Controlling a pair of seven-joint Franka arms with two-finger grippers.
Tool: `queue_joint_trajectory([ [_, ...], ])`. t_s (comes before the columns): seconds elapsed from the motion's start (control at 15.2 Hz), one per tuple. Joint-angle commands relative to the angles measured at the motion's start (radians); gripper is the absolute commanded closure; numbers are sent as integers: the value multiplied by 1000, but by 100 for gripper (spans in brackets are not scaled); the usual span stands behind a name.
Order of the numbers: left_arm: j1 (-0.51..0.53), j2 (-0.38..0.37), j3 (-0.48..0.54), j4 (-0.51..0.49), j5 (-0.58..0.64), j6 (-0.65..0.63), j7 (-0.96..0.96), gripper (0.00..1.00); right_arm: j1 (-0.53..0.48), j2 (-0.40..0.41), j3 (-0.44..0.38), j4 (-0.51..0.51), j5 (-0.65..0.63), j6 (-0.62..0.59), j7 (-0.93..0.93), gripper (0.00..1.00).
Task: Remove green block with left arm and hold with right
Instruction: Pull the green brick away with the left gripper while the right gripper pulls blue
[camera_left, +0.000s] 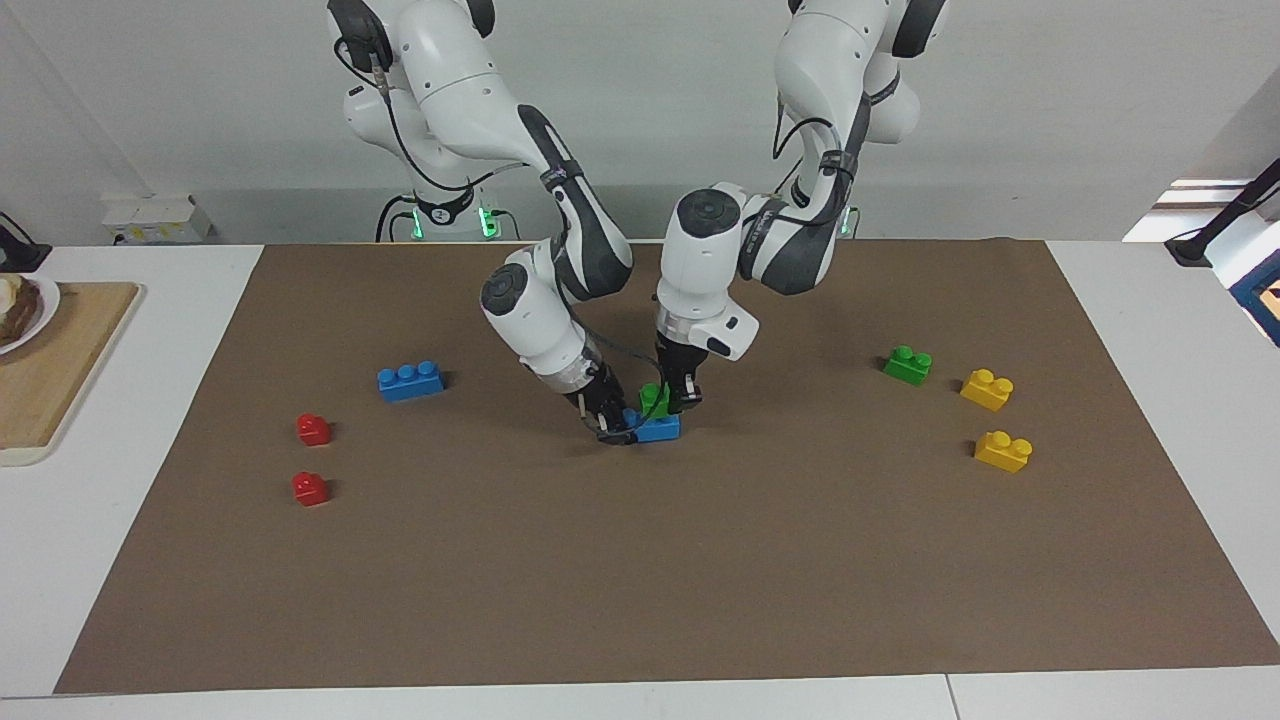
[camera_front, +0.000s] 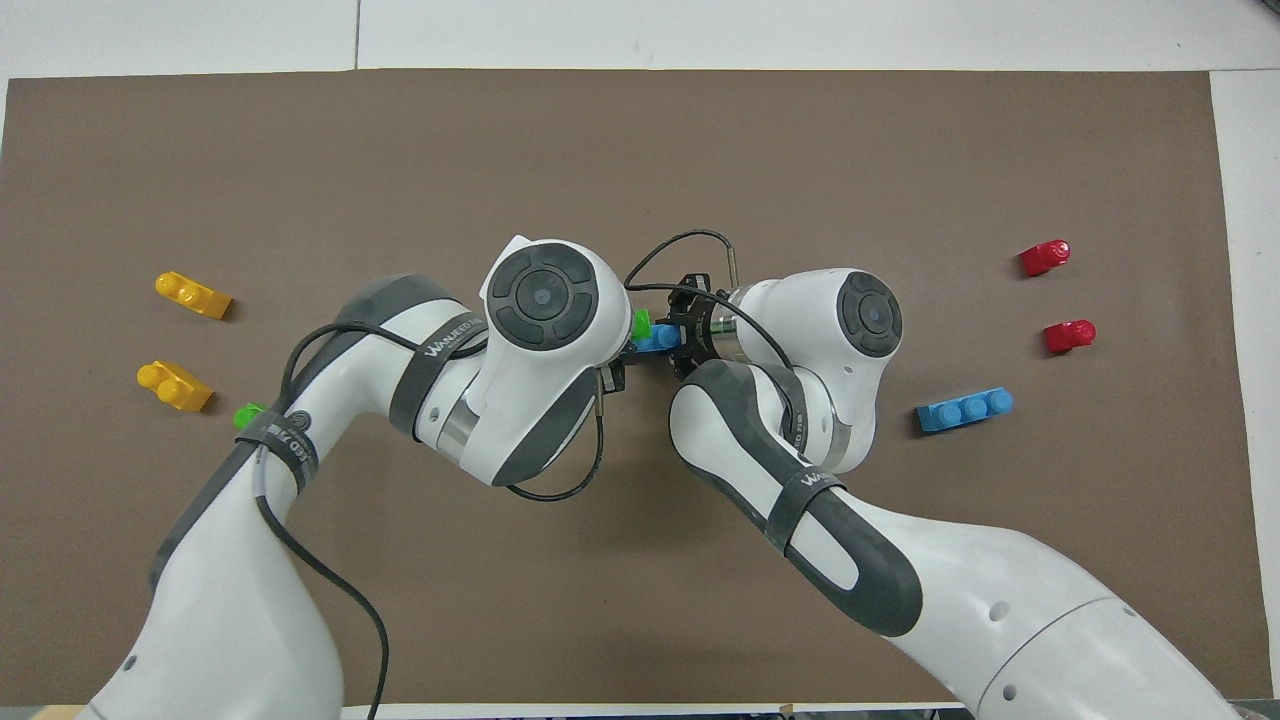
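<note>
The green block (camera_left: 653, 397) sits just above one end of a three-stud blue brick (camera_left: 661, 429) at the middle of the brown mat. My left gripper (camera_left: 668, 400) comes down from above and is shut on the green block. My right gripper (camera_left: 612, 425) reaches in low from the right arm's end and is shut on the blue brick, which stays on the mat. In the overhead view the green block (camera_front: 641, 322) peeks out beside the left wrist, next to the blue brick (camera_front: 656, 340). Whether the two still touch, I cannot tell.
A twin green brick (camera_left: 908, 365) and two yellow bricks (camera_left: 987, 389) (camera_left: 1003, 450) lie toward the left arm's end. A second blue brick (camera_left: 411, 380) and two red bricks (camera_left: 313, 429) (camera_left: 310, 488) lie toward the right arm's end. A wooden board (camera_left: 50, 370) lies off the mat.
</note>
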Motion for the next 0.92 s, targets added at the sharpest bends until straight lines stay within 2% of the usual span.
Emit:
queue_joint_trajectory([
  [0.0, 31, -73, 0, -20, 11, -55, 16, 100, -12, 10, -2, -6, 22, 3, -62, 100],
  [0.26, 96, -90, 0, -24, 11, -124, 225, 100, -129, 10, -5, 78, 3, -164, -186, 100],
  [0.59, 263, -112, -3, -90, 4, -132, 699, 100, -353, 27, -5, 192, -47, -393, -374, 100],
  [0.73, 340, -121, -4, -116, -3, -130, 879, 100, -437, 32, -4, 191, -79, -413, -424, 100],
  [0.86, 409, -129, -4, -141, -5, -124, 1046, 100, -524, 40, -5, 191, -82, -481, -527, 100],
])
